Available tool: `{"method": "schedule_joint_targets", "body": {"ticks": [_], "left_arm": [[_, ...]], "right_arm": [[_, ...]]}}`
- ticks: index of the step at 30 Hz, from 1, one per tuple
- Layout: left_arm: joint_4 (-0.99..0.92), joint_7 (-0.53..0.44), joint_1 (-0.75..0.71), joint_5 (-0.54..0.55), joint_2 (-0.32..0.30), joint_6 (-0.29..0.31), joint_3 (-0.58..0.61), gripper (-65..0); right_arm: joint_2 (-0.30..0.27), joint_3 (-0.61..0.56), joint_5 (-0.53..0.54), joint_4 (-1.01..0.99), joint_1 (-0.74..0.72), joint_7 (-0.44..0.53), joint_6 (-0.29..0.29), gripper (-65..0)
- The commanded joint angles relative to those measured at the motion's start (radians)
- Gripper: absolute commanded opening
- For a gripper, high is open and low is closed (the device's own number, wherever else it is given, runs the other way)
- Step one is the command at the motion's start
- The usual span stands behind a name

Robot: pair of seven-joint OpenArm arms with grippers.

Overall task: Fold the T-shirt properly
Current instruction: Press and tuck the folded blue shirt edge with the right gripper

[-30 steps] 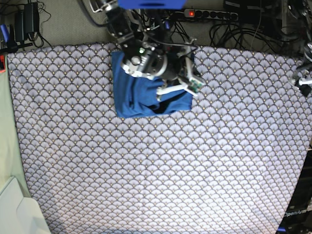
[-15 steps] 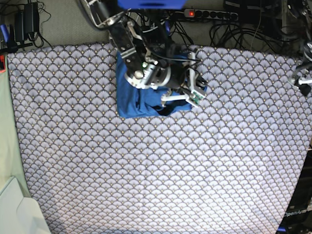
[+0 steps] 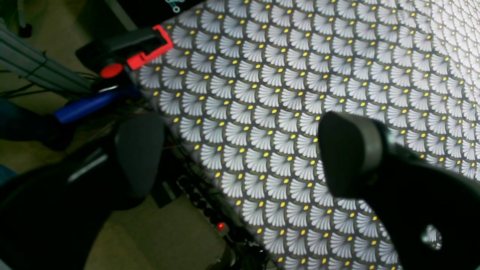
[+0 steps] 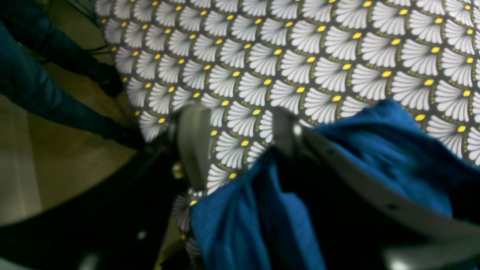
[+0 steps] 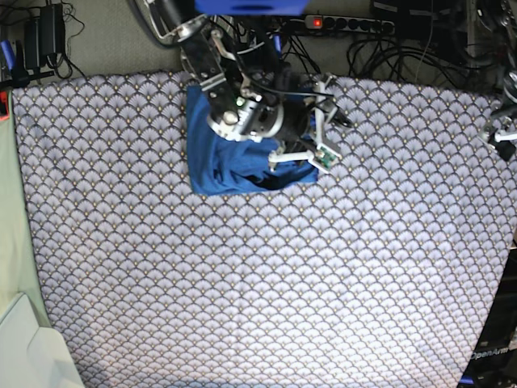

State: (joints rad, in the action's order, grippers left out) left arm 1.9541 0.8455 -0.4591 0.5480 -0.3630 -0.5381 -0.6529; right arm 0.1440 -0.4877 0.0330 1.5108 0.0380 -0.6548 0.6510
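Note:
The blue T-shirt (image 5: pixel 230 158) lies as a folded bundle at the far middle of the patterned table (image 5: pixel 266 283). My right gripper (image 5: pixel 325 133) hangs over the bundle's right edge. In the right wrist view its fingers (image 4: pixel 195 146) stand apart with bare tablecloth between them, and the blue fabric (image 4: pixel 243 221) lies below and beside the right finger. My left gripper (image 3: pixel 243 153) is open and empty above the table's edge. In the base view it sits at the far right (image 5: pixel 501 133), away from the shirt.
A power strip (image 5: pixel 347 24) with a red light and cables lie beyond the far edge. A red and black clamp (image 3: pixel 142 48) grips the table's edge. A person's legs (image 4: pixel 33 78) stand beside the table. A pale box (image 5: pixel 24 347) sits at the near left.
My right arm has stayed over the shirt and barely moved or turned. The bundle's right side bunched up and then spread again. The left arm has not moved.

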Motion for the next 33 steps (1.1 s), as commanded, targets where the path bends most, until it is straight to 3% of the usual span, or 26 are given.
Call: {"method": "schedule_joint_targets", "body": {"ticks": [1, 7, 15, 21, 33], "left_arm": [[0.014, -0.013, 0.000, -0.004, -0.020, -0.004, -0.006, 0.0], [0.014, -0.013, -0.005, -0.010, -0.029, -0.003, -0.011, 0.0], [0.012, -0.013, -0.022, -0.010, -0.069, -0.003, -0.012, 0.0], [0.012, -0.013, -0.014, -0.010, -0.072, -0.003, -0.006, 0.0], [0.012, -0.013, 0.006, -0.010, -0.072, -0.003, -0.006, 0.0]], "right_arm": [[0.013, -0.004, 0.023, 0.043, -0.013, 0.030, 0.005, -33.0], [-0.030, 0.027, 0.020, 0.239, 0.035, 0.030, 0.000, -32.6], [-0.065, 0.278, 0.025, 0.271, 0.116, 0.031, 0.005, -32.6], [-0.051, 0.280, 0.026, 0.273, 0.198, 0.033, 0.005, -32.6], [-0.047, 0.203, 0.025, 0.271, 0.218, 0.033, 0.005, -32.3]]}}
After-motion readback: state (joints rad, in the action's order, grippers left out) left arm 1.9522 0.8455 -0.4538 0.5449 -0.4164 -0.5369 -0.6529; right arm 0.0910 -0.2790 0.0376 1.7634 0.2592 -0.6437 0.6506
